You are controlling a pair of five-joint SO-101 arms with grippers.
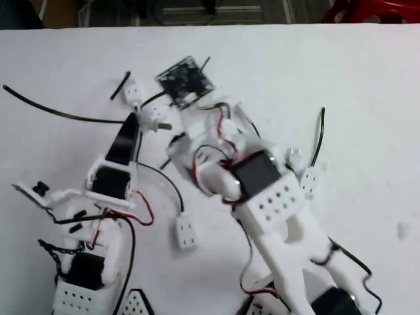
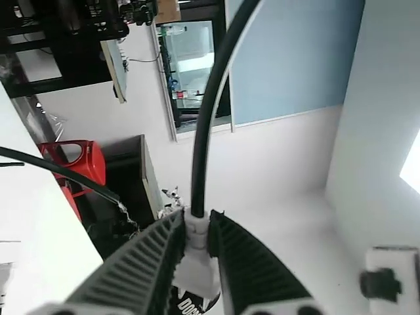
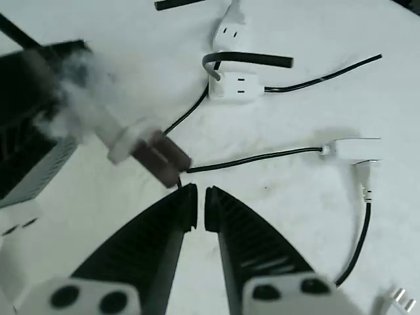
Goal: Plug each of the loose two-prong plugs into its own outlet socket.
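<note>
White plastic marks the held piece: a white two-prong plug (image 2: 197, 262) sits clamped between the black ribbed fingers (image 2: 147, 262) of the left end effector (image 2: 197, 226). Its thick black cord (image 2: 210, 98) rises straight out of the grip. In the high view the plug is lifted off the white worktop (image 1: 341, 79), near the far middle of the cluttered area.

The right end effector (image 3: 200, 197) hangs just above the worktop. Its fingers are drawn to a narrow slit and there is nothing between them. Beyond it lie a white rectangular outlet socket (image 3: 236, 85) with two slots showing and a thin black lead, and a second white socket (image 3: 230, 29) farther off. The nearer one already has a plug in it.

The step in hand looks like carrying a later plug to a socket, so the task is well under way. The plug's prong end is blurred in the right wrist view, so how it is turned relative to the slots is hard to say.

The next move calls for:
- choosing a free socket and bringing the prongs square to its slots;
- pressing in along the slot axis.

The sockets are light and loose, so one would likely slide under the push. The free right end effector may be needed to pin the socket body first.
</note>
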